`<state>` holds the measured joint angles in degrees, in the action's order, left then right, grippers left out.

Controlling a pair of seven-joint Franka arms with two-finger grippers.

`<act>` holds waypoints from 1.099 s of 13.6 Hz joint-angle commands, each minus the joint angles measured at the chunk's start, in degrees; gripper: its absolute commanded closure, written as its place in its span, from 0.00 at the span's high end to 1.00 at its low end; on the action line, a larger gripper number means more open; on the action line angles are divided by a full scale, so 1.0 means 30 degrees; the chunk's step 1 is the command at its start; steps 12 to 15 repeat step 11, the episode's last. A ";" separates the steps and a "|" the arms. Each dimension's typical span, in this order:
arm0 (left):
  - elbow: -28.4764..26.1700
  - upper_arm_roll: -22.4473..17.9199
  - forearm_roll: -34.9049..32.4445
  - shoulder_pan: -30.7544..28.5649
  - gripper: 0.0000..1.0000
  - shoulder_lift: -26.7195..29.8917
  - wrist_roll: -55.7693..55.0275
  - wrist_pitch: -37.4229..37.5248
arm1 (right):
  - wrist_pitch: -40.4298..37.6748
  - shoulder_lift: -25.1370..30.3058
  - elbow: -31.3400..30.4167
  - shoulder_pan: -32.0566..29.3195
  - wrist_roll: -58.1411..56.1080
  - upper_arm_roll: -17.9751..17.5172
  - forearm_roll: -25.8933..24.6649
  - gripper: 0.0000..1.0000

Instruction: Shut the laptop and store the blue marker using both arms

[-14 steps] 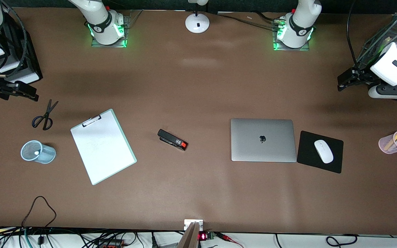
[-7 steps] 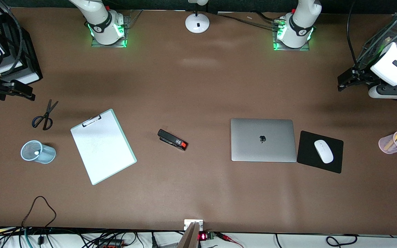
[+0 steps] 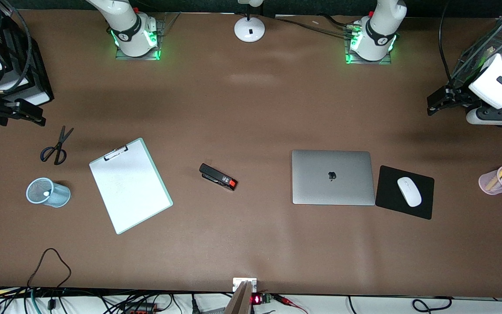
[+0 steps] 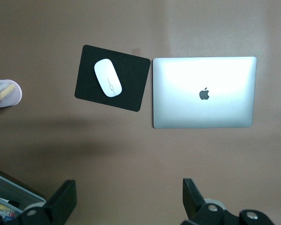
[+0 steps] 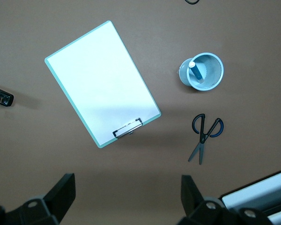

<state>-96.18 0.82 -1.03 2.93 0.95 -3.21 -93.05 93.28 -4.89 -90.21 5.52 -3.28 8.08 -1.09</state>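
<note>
The silver-grey laptop [image 3: 333, 176] lies closed with its apple logo up, beside the black mouse pad; it also shows in the left wrist view [image 4: 204, 92]. The blue marker [image 5: 195, 71] stands inside a light-blue mesh cup [image 5: 214, 70], white end up; from the front only its white tip [image 3: 46, 193] shows in the cup [image 3: 55, 194]. My left gripper [image 3: 440, 101] is open and empty, high over the left arm's end of the table [image 4: 129, 197]. My right gripper [image 3: 18, 112] is open and empty over the right arm's end, above the scissors [image 5: 129, 194].
A white clipboard [image 3: 130, 185], blue-handled scissors [image 3: 55, 148] and a black stapler [image 3: 218, 176] lie on the table. A white mouse [image 3: 409, 191] sits on the mouse pad [image 3: 386, 196]. A pink cup [image 3: 495, 181] of pens stands near the left arm's end.
My right gripper has barely moved. The left arm, laptop and marker have not moved.
</note>
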 commanded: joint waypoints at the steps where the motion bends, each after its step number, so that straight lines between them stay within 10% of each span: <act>1: 0.0037 -0.0037 0.0169 -0.0099 1.00 0.0212 0.0337 0.0284 | -0.0156 0.0749 -0.0573 0.0241 -0.0079 0.0295 -0.0163 1.00; 15: 0.0037 -0.0037 0.0169 -0.0099 1.00 0.0212 0.0337 0.0313 | -0.0068 0.0457 -0.0075 0.0328 0.0331 0.0237 -0.0045 1.00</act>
